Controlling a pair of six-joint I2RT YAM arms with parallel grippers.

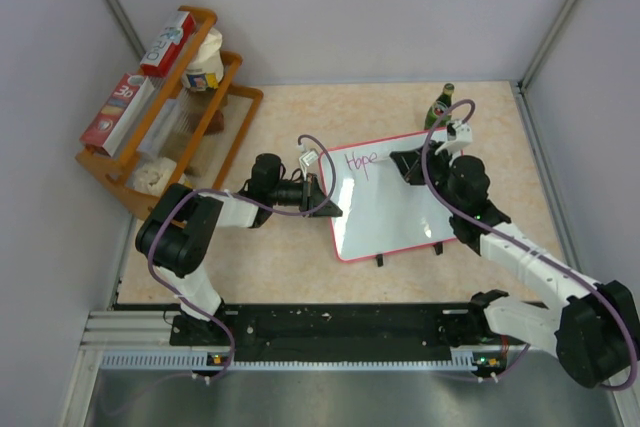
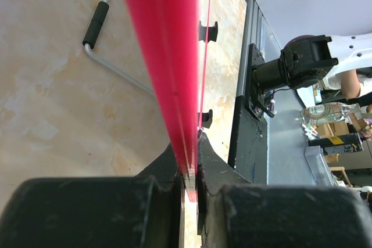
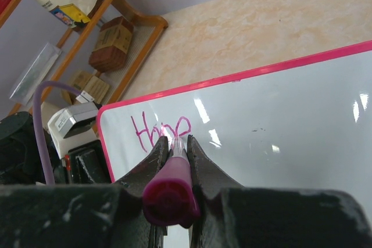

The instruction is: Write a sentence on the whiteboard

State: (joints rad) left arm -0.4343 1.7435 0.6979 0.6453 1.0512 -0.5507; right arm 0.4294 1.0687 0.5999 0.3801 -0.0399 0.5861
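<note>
Pink marker (image 3: pixel 171 193), clamped tight in the right gripper (image 3: pixel 177 143), nose aimed at the whiteboard (image 1: pixel 400 207) at the right end of "Hope", which is all the sentence (image 3: pixel 160 130) shows. The left gripper (image 2: pixel 190 169) pinches the board's red rim, holding it mid-table between the arms. The marker tip sticks out past the fingers, but contact with the board can't be made out.

Pale walls (image 1: pixel 350 7), marbled beige tabletop (image 1: pixel 290 267)
</note>
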